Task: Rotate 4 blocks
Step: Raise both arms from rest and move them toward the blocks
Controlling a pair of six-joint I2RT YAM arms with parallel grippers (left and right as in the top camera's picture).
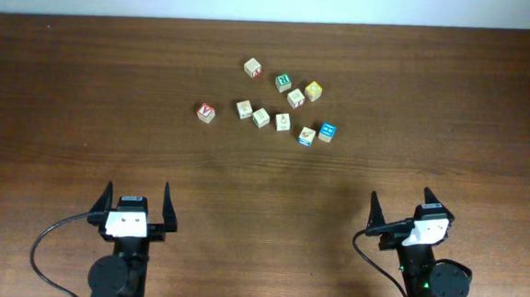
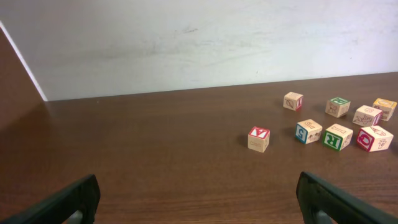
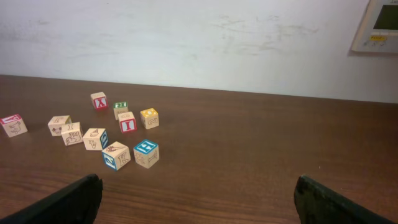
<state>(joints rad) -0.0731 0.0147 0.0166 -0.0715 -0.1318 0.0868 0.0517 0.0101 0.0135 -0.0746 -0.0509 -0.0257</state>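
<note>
Several small picture cubes lie in a loose cluster at the far middle of the table. The blue-faced block (image 1: 327,132) (image 3: 146,153) is at the cluster's right end, and the block with brown and blue marks (image 1: 306,134) (image 3: 115,155) sits just left of it. Further left lie plain beige blocks (image 1: 283,122) (image 1: 260,117) (image 3: 94,138) (image 3: 72,134). My left gripper (image 1: 138,189) (image 2: 198,186) hangs open near the front left, far from the cubes. My right gripper (image 1: 400,195) (image 3: 197,186) is open at the front right, with only bare table between its fingers.
A red-faced cube (image 1: 206,113) (image 2: 259,139) lies alone at the cluster's left. Green (image 1: 283,82) and yellow (image 1: 314,91) cubes sit toward the back, with a pale cube (image 1: 252,68) behind them. A white wall borders the table's far edge.
</note>
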